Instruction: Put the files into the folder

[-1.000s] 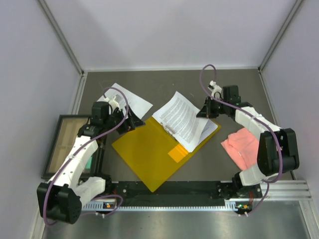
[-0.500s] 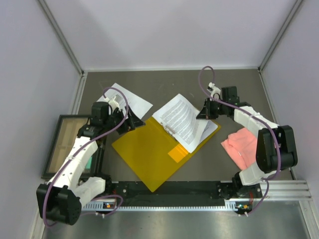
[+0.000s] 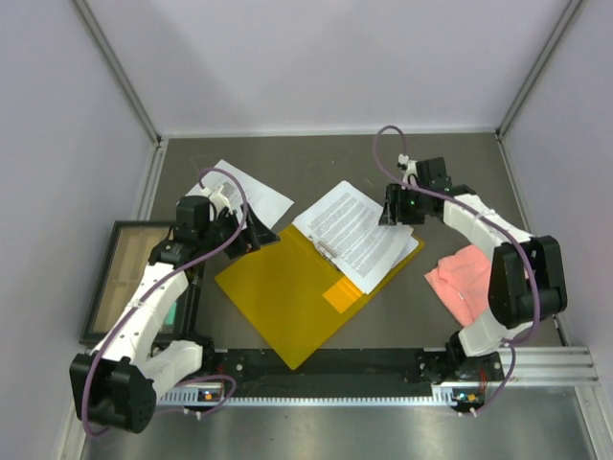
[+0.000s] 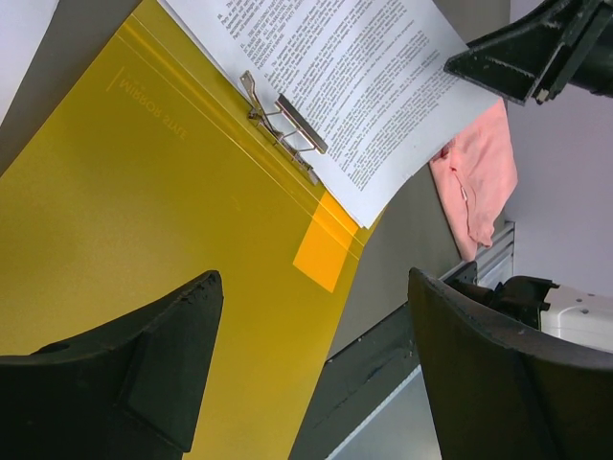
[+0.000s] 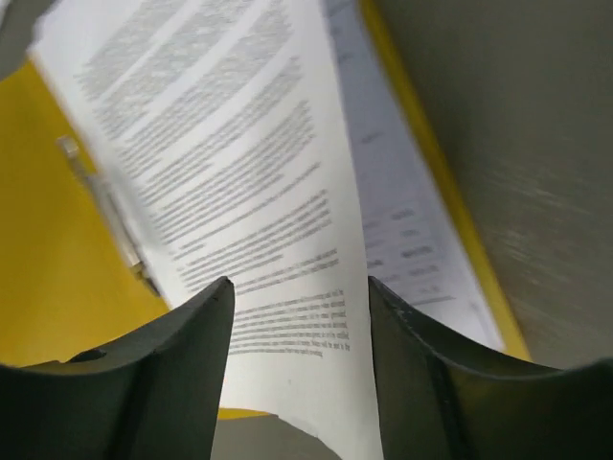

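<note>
Worktop (image 3: 335, 163): a dark grey surface, enclosed by pale walls.
Folder (image 3: 278, 292): yellow, laid open and flat in the middle of the worktop between the 2 arms, turned diagonally.
Metal clip (image 4: 284, 125): seen along the fold of the folder, just at the left edge of the printed sheets.
Orange patch (image 4: 321, 257): a brighter rectangle on the folder, near the fold and beside the lowest corner of the sheets.
Files (image 3: 352, 230): white printed sheets are stacked on the right half of the folder, and a lower sheet is showing past the upper one on the right side.
Single sheet (image 3: 251, 195): 1 more white sheet is lying on the worktop behind the left hand, outside the folder.
Left hand (image 3: 252, 235): held over the far left edge of the folder, with its fingers spread wide and nothing between them.
Right hand (image 5: 299, 297): placed at the far right corner of the stacked sheets. Its fingers are apart and nothing is gripped. Contact with the paper cannot be told.
Pink cloth (image 3: 465, 278): crumpled on the worktop, right of the folder and apart from it.
</note>
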Motion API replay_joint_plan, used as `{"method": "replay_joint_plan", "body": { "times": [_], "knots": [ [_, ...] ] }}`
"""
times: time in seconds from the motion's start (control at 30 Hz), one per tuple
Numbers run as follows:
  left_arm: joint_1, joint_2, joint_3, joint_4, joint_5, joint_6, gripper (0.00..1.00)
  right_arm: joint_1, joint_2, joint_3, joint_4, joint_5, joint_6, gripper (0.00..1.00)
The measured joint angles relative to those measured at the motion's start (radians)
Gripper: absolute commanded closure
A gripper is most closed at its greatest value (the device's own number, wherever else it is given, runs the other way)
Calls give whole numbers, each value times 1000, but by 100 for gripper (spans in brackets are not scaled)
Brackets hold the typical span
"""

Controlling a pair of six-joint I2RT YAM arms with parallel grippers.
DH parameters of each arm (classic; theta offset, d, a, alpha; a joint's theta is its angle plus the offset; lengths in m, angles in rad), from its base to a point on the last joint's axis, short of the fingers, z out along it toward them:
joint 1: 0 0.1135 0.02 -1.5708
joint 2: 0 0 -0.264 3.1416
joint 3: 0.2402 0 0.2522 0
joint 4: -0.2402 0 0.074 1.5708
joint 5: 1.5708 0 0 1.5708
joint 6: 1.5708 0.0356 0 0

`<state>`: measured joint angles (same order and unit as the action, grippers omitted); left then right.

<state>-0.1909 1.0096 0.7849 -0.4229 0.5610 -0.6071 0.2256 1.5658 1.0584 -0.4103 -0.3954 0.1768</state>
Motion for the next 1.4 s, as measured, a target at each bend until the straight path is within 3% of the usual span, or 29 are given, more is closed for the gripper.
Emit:
{"method": "replay_joint_plan", "body": {
  "times": [0.2, 0.33, 0.47, 0.63, 0.8, 1.0, 1.17, 1.4],
  "knots": [
    [0, 10, 10, -8, -22, 0, 20, 32, 61, 177, -128, 484, 21, 37],
    [0, 57, 59, -19, -98, 1, 21, 55, 75, 286, -170, 643, 30, 36],
    [0, 145, 126, -25, -214, 5, 23, 161, 180, 455, -138, 576, 79, 45],
    [0, 310, 243, -27, -412, 11, 23, 318, 396, 632, -43, 416, 195, 46],
    [2, 504, 394, -41, -571, 21, 23, 391, 659, 867, 11, 260, 254, 49],
    [7, 642, 414, -14, -654, 23, 23, 398, 878, 1102, 36, 148, 265, 51],
    [7, 732, 392, 34, -675, 13, 23, 404, 933, 1144, 55, 111, 246, 49],
    [8, 734, 331, 93, -669, 1, 23, 409, 1008, 1189, 55, 97, 254, 46]
  ]
}}
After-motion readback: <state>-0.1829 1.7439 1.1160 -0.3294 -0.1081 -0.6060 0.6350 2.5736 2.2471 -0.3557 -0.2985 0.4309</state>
